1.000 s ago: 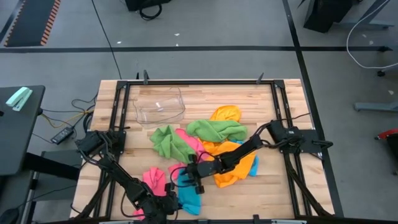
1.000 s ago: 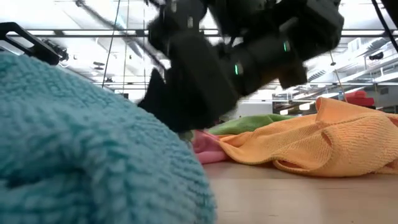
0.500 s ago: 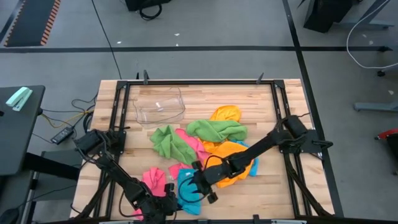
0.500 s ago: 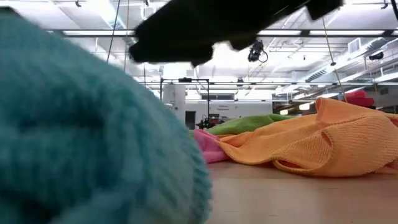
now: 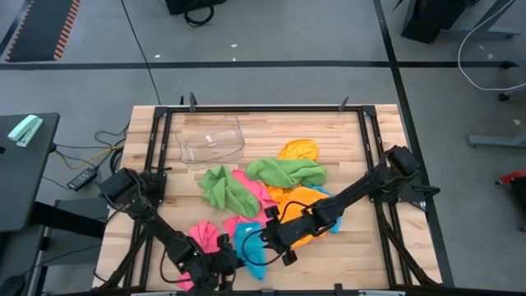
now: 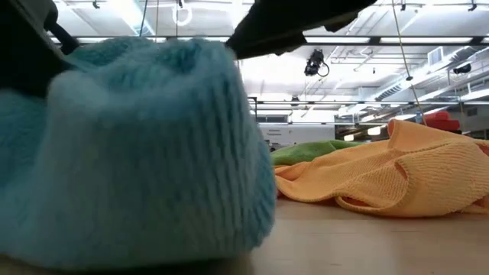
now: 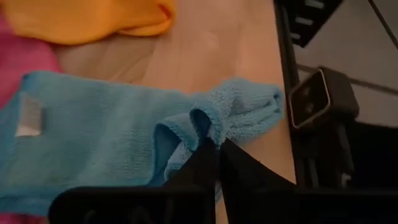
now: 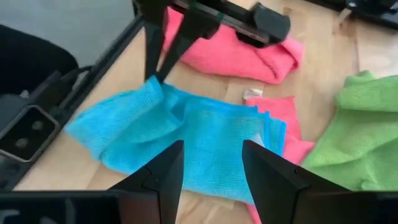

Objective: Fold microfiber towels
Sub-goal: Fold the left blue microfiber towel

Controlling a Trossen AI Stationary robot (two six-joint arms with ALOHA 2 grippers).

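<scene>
A sky-blue towel (image 5: 251,251) (image 7: 93,137) (image 8: 205,130) lies mostly flat near the table's near edge and fills the low view's left side (image 6: 137,153). My left gripper (image 5: 223,261) (image 7: 219,146) is shut on it, coming from the towel's left. My right gripper (image 5: 275,245) (image 8: 211,165) hovers open above the towel's middle and touches nothing. Pink towels (image 5: 205,234), green towels (image 5: 283,171) and an orange towel (image 5: 306,215) lie crumpled around it. My left gripper pinches a raised fold at the blue towel's edge (image 7: 208,124) between its two fingertips (image 8: 155,74). The fingers slant down at it from the table's left. The pinched fold stands up a little, bunched and slack, while the rest of the towel lies on the table.
A clear plastic tub (image 5: 211,140) stands at the far left. The small low camera (image 7: 320,99) sits at the near edge close to the blue towel's bunched end. The black frame rail (image 5: 371,148) runs along the table's sides. Bare wood shows at the near right.
My right gripper has risen off the blue towel, staying open, and has drawn a little toward the near edge. The blue towel's near end has bunched up higher in front of the low camera, with my left gripper still shut on it.
</scene>
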